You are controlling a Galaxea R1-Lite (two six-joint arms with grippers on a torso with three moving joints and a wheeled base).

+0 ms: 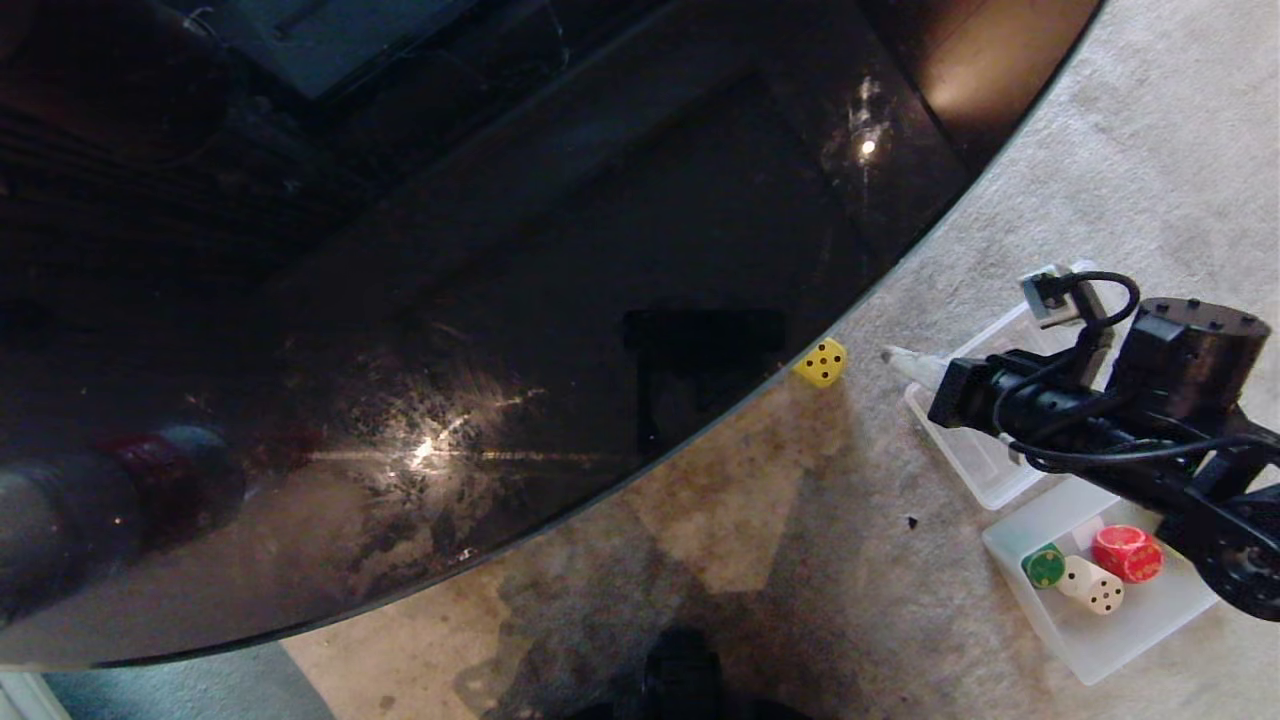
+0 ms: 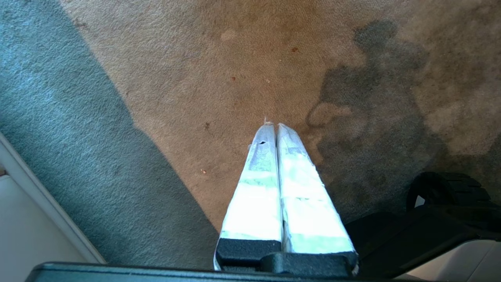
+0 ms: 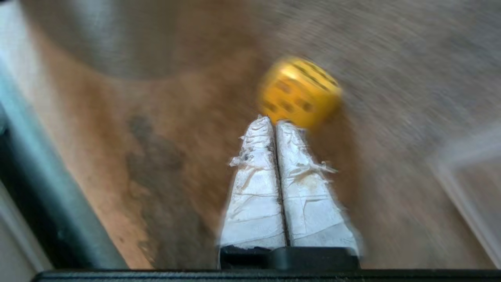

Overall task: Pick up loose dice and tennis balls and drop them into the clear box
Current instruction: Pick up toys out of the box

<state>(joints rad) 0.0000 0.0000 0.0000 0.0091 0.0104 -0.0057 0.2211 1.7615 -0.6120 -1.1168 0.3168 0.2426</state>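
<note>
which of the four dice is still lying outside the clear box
The yellow die, on the carpet at the table's edge. The red, beige and green dice already sit in the clear box.

No readable text anywhere (only pips on the dice).
</note>
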